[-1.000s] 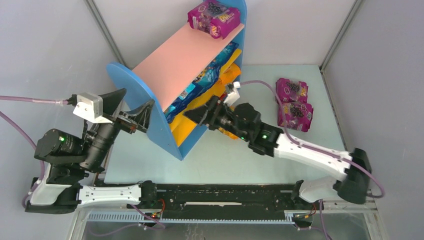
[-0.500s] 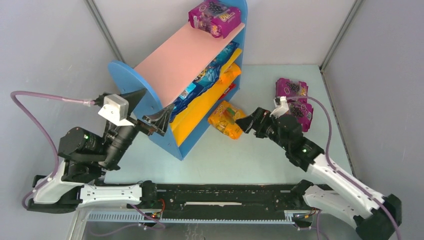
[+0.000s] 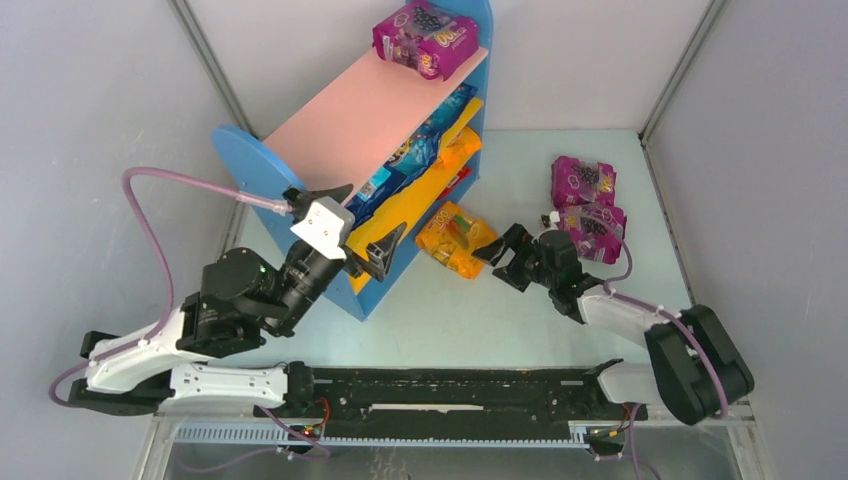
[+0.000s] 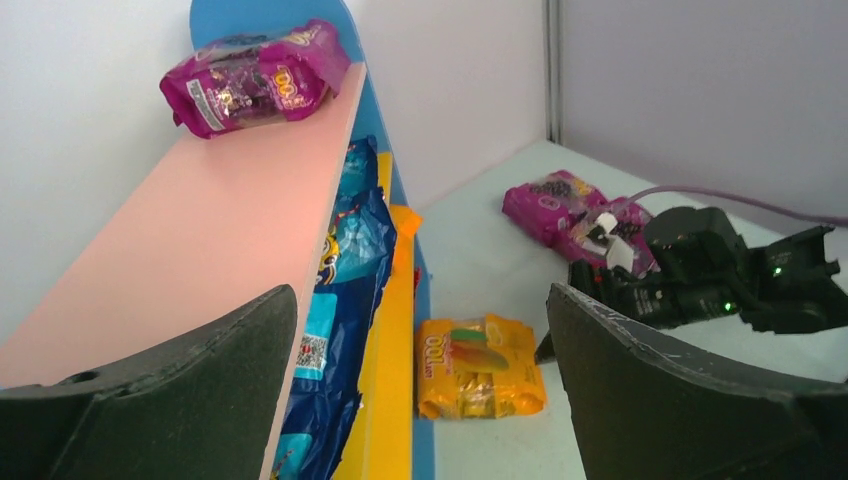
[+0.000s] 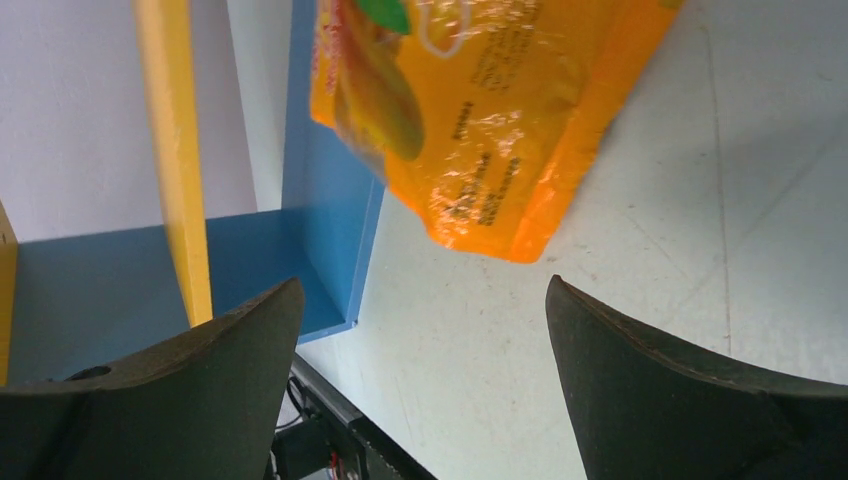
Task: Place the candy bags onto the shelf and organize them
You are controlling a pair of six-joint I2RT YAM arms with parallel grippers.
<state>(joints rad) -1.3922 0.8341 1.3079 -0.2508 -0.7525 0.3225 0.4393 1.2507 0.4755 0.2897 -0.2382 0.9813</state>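
Observation:
The shelf (image 3: pixel 355 125) stands at the back left, with one purple bag (image 3: pixel 426 36) on its pink top board and blue bags (image 3: pixel 420 150) on the yellow board below. An orange bag (image 3: pixel 455 238) lies on the table beside the shelf's open side; it shows in the left wrist view (image 4: pixel 482 365) and the right wrist view (image 5: pixel 470 110). Two purple bags (image 3: pixel 586 205) lie at the right. My left gripper (image 3: pixel 362 225) is open and empty over the shelf's near end. My right gripper (image 3: pixel 502 247) is open and empty just right of the orange bag.
Grey walls enclose the table on three sides. The black rail (image 3: pixel 450 385) with the arm bases runs along the near edge. The left arm's purple cable (image 3: pixel 175 185) loops beside the shelf's near blue side panel (image 3: pixel 300 225).
My right gripper opened fully and drew back right; the orange bag lies on the table. My left gripper moved right, from beside the shelf's near panel to over it.

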